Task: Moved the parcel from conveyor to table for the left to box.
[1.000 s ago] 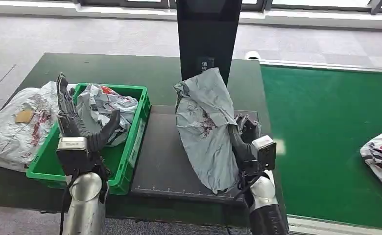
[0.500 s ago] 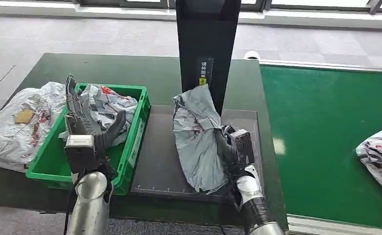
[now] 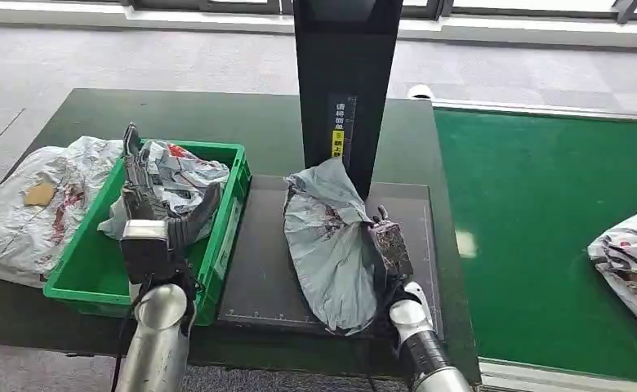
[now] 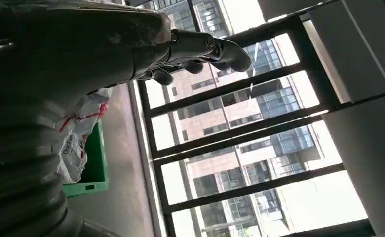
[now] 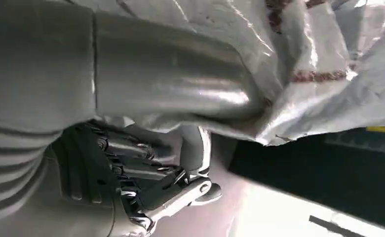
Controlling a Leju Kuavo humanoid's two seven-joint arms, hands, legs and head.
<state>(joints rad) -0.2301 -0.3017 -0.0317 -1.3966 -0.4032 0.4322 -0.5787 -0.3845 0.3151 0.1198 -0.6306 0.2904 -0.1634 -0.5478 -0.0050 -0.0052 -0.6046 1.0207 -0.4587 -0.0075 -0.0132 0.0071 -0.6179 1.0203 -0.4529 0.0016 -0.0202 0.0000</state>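
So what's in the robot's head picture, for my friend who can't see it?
The robot's right hand holds a grey parcel on a dark mat on a green table. Its left hand hovers open over a green bin of parcels, and another parcel lies on the green conveyor.

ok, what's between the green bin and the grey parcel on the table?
Head view: a bare strip of the dark mat separates the green bin from the grey parcel; nothing lies on it.
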